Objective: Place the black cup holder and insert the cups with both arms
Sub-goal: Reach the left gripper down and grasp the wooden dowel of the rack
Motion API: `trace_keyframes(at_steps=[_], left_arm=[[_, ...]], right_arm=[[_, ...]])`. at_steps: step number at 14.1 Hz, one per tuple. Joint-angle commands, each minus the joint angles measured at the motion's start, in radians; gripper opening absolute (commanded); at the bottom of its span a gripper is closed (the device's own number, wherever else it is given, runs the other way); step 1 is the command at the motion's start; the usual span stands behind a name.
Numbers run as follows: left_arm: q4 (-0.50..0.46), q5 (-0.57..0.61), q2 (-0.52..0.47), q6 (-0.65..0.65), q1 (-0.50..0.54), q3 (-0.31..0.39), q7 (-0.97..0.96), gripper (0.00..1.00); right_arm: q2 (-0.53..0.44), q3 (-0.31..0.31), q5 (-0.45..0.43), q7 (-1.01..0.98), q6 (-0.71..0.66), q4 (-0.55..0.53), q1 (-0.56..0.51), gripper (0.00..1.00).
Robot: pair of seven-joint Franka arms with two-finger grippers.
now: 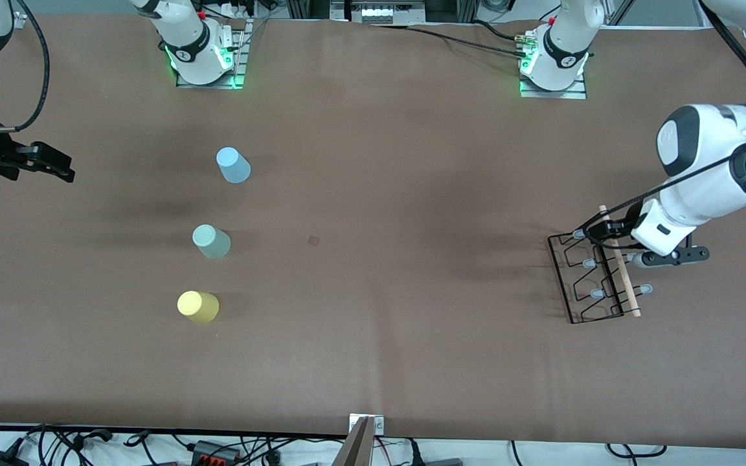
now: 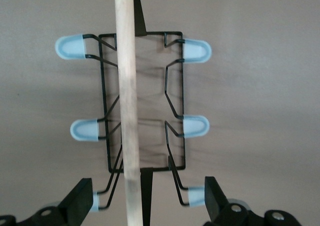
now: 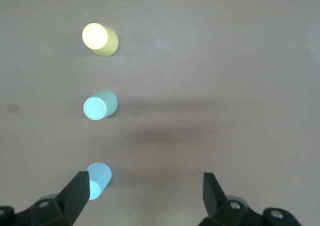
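Front view: a brown matte worktop [image 1: 373, 362] carries the wire holder [image 1: 596, 278] at the left arm's end, and three upturned plastic cups [image 1: 211, 241] toward the right arm's end. The right claw [image 1: 30, 162] waits there, released.

Left wrist view: the left claw [image 2: 145, 206], spread, straddles the wooden rod [image 2: 126, 95], probably the best grip on a light, stiff rack.

Right wrist view: the cups look smooth and probably slippery.

The black cup holder [image 1: 596, 278] stands on the table [image 1: 412, 362] toward the left arm's end. Three cups [image 1: 211, 241] stand in a row (all upside down, well apart) toward the right arm's end.
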Motion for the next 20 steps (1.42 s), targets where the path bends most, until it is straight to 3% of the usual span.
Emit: trace_keyframes(at_steps=[1,4,8,12,16,18,20], left_arm=[[0.014,0.014,0.016,0.012,0.009,-0.003,0.005,0.78],[0.037,0.032,0.039,0.014,0.018,-0.003,0.007,0.59],[0.042,0.069,0.042,0.014,0.024,-0.003,0.007,0.24],[0.049,0.069,0.051,0.014,0.027,-0.003,0.004,0.04],[0.074,0.069,0.045,-0.003,0.021,-0.014,0.013,0.01],[0.121,0.069,0.041,-0.089,-0.010,-0.055,0.008,0.01],[0.242,0.066,0.056,-0.254,-0.057,-0.103,0.010,0.01]], right_arm=[[0.027,0.005,0.019,0.004,0.009,-0.008,-0.006,1.00],[0.114,0.011,0.054,0.007,0.013,0.007,0.021,1.00],[0.298,0.013,0.104,0.009,0.081,0.068,0.087,1.00],[0.384,0.011,0.088,0.133,0.174,0.022,0.166,1.00],[0.373,0.011,0.087,0.153,0.338,-0.132,0.172,1.00],[0.373,0.011,0.090,0.156,0.365,-0.154,0.170,1.00],[0.373,0.011,0.094,0.174,0.384,-0.182,0.166,1.00]])
